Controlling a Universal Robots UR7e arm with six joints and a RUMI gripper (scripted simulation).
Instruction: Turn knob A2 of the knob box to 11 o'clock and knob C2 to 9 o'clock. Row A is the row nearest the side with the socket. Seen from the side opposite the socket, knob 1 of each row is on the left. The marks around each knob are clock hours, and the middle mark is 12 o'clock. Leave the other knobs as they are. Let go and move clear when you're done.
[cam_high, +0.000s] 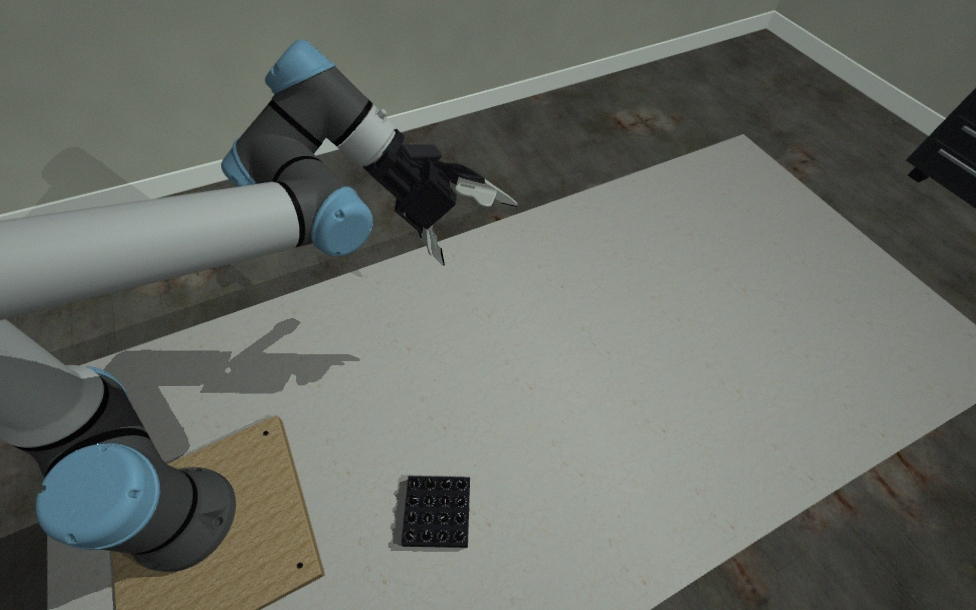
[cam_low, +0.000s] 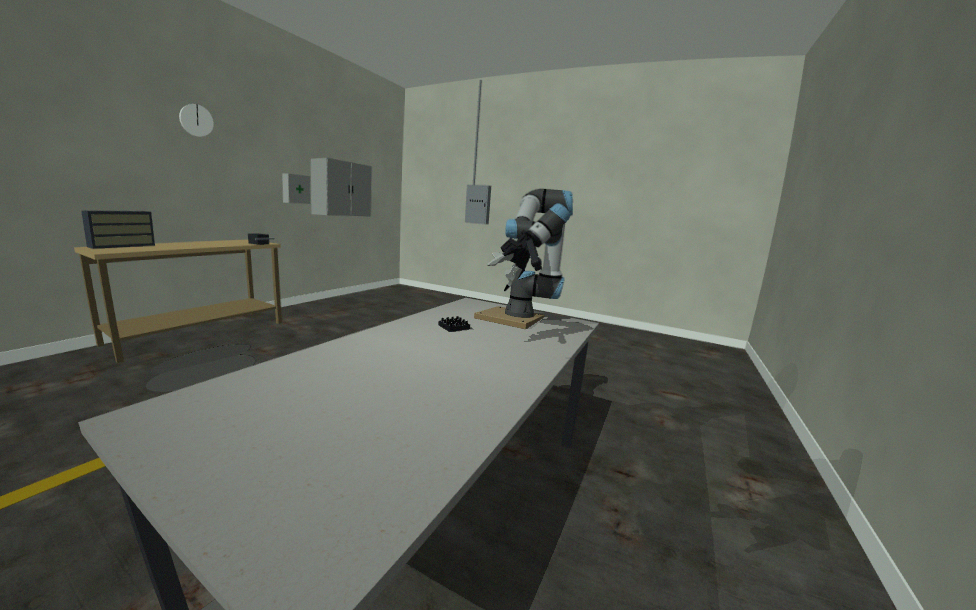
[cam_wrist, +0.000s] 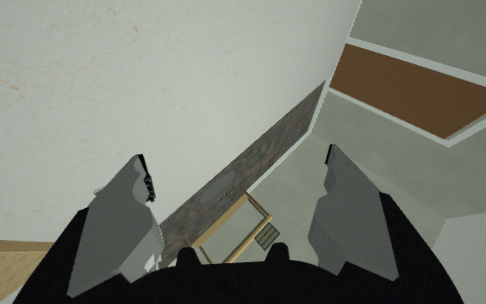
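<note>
The black knob box (cam_high: 435, 527) (cam_low: 454, 328) lies on the table, beside the wooden base plate. Its knobs stand in a square grid with pale marks around them. The socket cannot be made out, so I cannot tell which knobs are A2 and C2, and the pointer directions are too small to read. My gripper (cam_high: 480, 234) (cam_low: 498, 276) (cam_wrist: 236, 150) is open and empty. It hangs high above the table's edge region, well away from the box, with its fingers tilted outward. In the wrist view a small dark knobbly shape beside the left finger may be part of the box.
The wooden base plate (cam_high: 277, 496) (cam_low: 489, 315) carries the arm at one end of the pale table (cam_high: 611, 374) (cam_low: 323, 431). A wooden workbench (cam_low: 179, 249) and wall cabinets (cam_low: 338, 188) stand far off. A dark drawer unit (cam_high: 950, 154) is at the right edge of the top view.
</note>
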